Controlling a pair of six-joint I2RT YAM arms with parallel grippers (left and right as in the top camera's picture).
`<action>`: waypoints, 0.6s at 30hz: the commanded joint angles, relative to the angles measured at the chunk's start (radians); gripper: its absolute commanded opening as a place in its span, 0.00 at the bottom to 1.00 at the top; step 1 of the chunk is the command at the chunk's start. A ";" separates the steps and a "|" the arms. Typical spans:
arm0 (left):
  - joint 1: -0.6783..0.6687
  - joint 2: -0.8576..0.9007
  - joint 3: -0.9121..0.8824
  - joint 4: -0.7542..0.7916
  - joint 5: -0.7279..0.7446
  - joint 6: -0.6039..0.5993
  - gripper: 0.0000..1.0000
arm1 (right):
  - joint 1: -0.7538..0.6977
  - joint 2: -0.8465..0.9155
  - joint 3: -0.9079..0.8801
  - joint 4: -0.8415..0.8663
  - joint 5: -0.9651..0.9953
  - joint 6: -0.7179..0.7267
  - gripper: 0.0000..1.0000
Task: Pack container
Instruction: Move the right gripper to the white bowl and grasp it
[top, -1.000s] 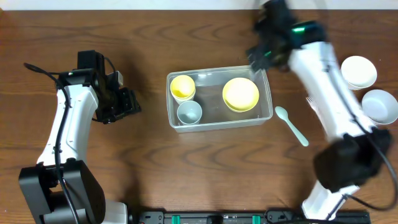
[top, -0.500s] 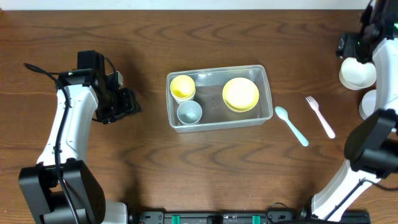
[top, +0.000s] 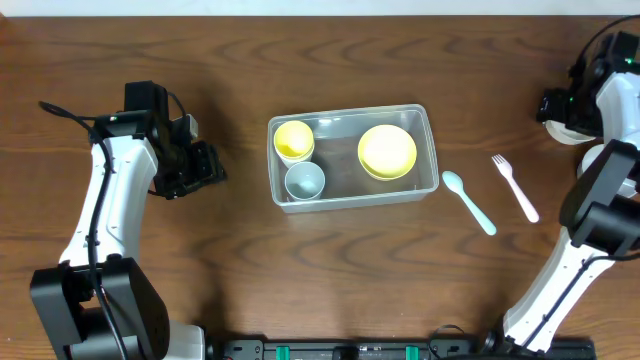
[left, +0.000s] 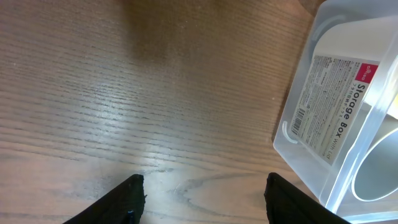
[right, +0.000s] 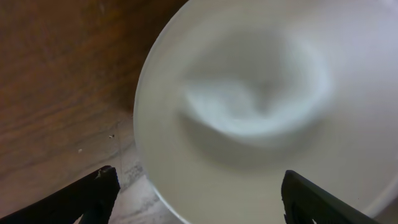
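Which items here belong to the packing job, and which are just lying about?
Job: container; inside it yellow cup, grey cup, yellow bowl; white bowl below the right gripper.
Lying about: green spoon, pink fork, both loose on the table, likely packed later.

The left arm stands bent at the elbow with its wrist turned inward. The left gripper points nearly straight down, and its two dark fingers are spread wide apart. The right arm reaches far out from its base, folded at the elbow. The right gripper also has its jaws parted wide.
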 joint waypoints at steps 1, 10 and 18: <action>0.002 -0.001 0.009 -0.002 0.012 0.010 0.63 | 0.018 0.014 -0.002 -0.002 -0.021 -0.022 0.85; 0.002 -0.001 0.009 -0.002 0.012 0.010 0.63 | 0.023 0.014 -0.002 -0.024 -0.021 -0.021 0.44; 0.002 -0.001 0.009 -0.002 0.012 0.010 0.63 | 0.025 0.014 -0.002 -0.029 -0.039 -0.022 0.21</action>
